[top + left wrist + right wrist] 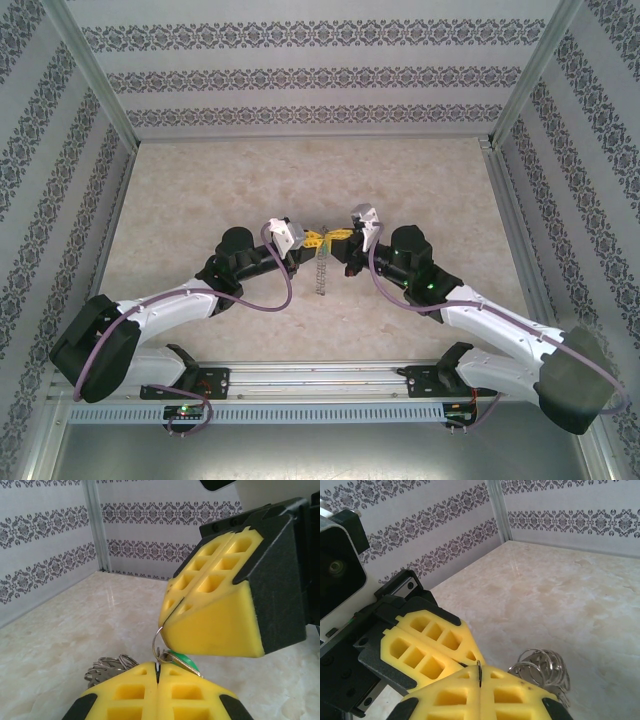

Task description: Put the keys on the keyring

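Observation:
Both grippers meet tip to tip over the middle of the table. My left gripper (311, 241) (157, 672) is shut on a thin wire loop (154, 641) of the keyring. My right gripper (341, 238) (479, 673) is shut on the same loop from the other side, its yellow fingers (215, 625) filling the upper right of the left wrist view. The key (183, 661), green-headed with a small silver blade, sits at the loop right beside my left fingertips. The rest of the keyring (320, 272) (107, 667) (543, 667), a grey coil of rings, hangs down from the pinch.
The beige marble table (220, 190) is boxed in by patterned walls (320, 75) at the back and sides, with metal posts (90, 70) at the corners. A metal rail (320, 385) carrying both arm bases runs along the near edge.

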